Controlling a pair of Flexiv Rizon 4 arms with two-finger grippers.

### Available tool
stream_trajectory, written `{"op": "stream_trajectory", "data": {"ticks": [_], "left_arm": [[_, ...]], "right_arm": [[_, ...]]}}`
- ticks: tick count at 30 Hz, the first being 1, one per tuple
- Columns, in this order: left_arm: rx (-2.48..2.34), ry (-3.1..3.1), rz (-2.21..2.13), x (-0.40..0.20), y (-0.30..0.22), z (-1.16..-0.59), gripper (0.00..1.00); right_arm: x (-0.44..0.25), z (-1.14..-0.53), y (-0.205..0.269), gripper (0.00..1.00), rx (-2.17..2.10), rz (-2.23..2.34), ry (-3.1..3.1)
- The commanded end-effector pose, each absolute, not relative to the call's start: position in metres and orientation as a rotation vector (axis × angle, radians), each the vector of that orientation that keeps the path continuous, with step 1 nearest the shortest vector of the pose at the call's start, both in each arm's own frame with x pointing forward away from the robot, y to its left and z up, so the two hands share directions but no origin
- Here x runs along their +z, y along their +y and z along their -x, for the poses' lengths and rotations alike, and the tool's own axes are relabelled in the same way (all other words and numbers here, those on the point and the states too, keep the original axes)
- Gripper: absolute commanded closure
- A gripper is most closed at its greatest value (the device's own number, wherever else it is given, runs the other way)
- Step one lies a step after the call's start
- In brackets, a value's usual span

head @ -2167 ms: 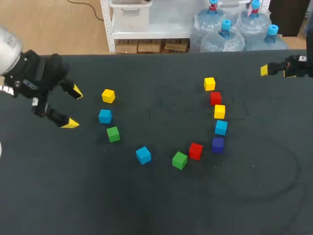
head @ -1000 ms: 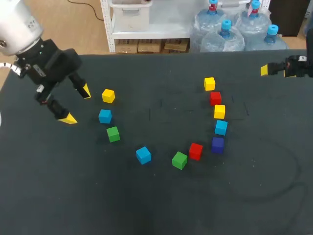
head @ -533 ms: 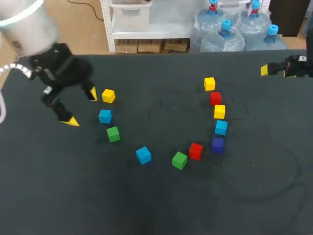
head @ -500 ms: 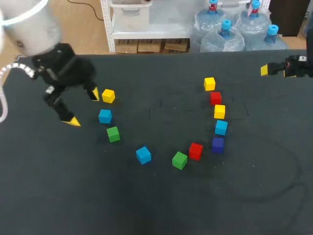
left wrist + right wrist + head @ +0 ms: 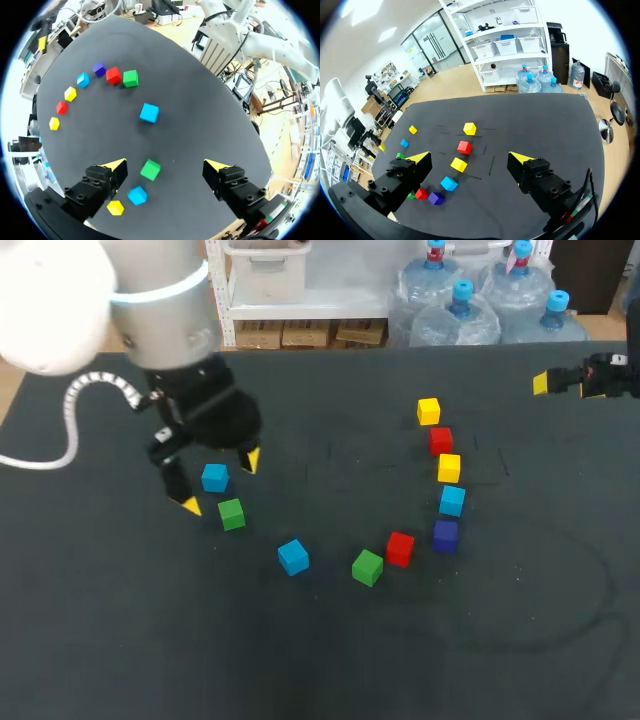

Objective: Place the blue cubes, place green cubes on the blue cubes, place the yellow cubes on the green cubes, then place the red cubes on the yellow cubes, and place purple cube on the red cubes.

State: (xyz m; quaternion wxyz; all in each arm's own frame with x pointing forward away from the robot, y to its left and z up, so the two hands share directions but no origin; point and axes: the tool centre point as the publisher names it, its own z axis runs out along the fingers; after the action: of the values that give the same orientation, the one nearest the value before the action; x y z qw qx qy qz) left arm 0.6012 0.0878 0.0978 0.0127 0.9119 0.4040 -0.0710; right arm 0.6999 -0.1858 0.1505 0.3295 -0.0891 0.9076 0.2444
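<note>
A: How far along?
B: Nothing stacked. All 11 cubes lie singly on the table (image 5: 330,660). The left gripper (image 5: 220,483), fingers wide and empty, hovers over the blue cube (image 5: 214,477) near the left edge.
A: Room?
B: Plenty along the near edge. The right gripper (image 5: 469,158), also wide and empty, sits at the far right corner.

A: Work surface?
B: Dark matte table (image 5: 320,670), with a faint curved scuff (image 5: 590,600) on the cloth.

A: Behind it?
B: White shelving unit (image 5: 222,295) holding a pale bin (image 5: 265,270), cardboard boxes (image 5: 305,335) along its lowest level. Big water bottles (image 5: 460,312) with blue caps beside it. Light brown wooden floor (image 5: 120,300), black cable (image 5: 172,249) lying across it.

A: Further off?
B: Glass partition (image 5: 427,47), bright ceiling panels (image 5: 387,34).
</note>
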Motion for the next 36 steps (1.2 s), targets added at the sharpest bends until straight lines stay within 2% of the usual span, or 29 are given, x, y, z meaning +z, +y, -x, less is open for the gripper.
{"op": "stream_trajectory", "data": {"ticks": [1,20,36], "left_arm": [[-0.232,1.236,-2.873,0.091,0.075,-0.602,0.0],[-0.2,1.005,-2.934,0.055,0.02,-0.59,0.0],[-0.22,0.938,-2.973,0.011,0.018,-0.591,0.0]], "right_arm": [[0.151,-0.7,-0.185,0.0,0.636,0.231,2.375],[0.151,-0.7,-0.185,0.0,0.636,0.231,2.375],[0.151,-0.7,-0.185,0.0,0.636,0.231,2.375]]}}
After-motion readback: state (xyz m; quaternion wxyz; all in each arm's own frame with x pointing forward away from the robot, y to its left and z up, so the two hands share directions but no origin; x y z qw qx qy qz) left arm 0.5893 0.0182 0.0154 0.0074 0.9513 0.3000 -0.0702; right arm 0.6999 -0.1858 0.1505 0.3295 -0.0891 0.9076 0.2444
